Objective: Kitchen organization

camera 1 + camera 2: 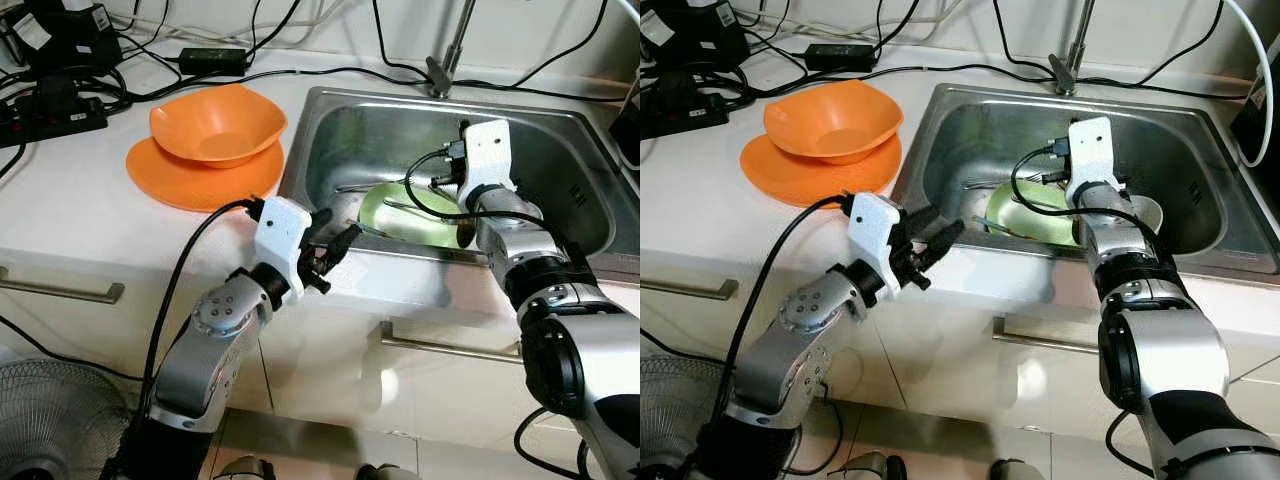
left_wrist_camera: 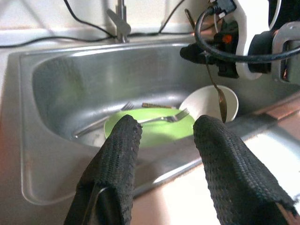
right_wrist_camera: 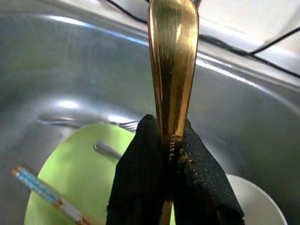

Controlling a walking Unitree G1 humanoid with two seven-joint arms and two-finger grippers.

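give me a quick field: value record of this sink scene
right pincer: shut on gold spoon, held above the sink
left pincer: open, at the sink's front edge
in sink: green plate with fork, white bowl
on counter: orange bowl on orange plate

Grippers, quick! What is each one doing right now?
Left gripper: open, holding nothing, at the sink's front edge.
Right gripper: closed on a gold spoon over the sink.
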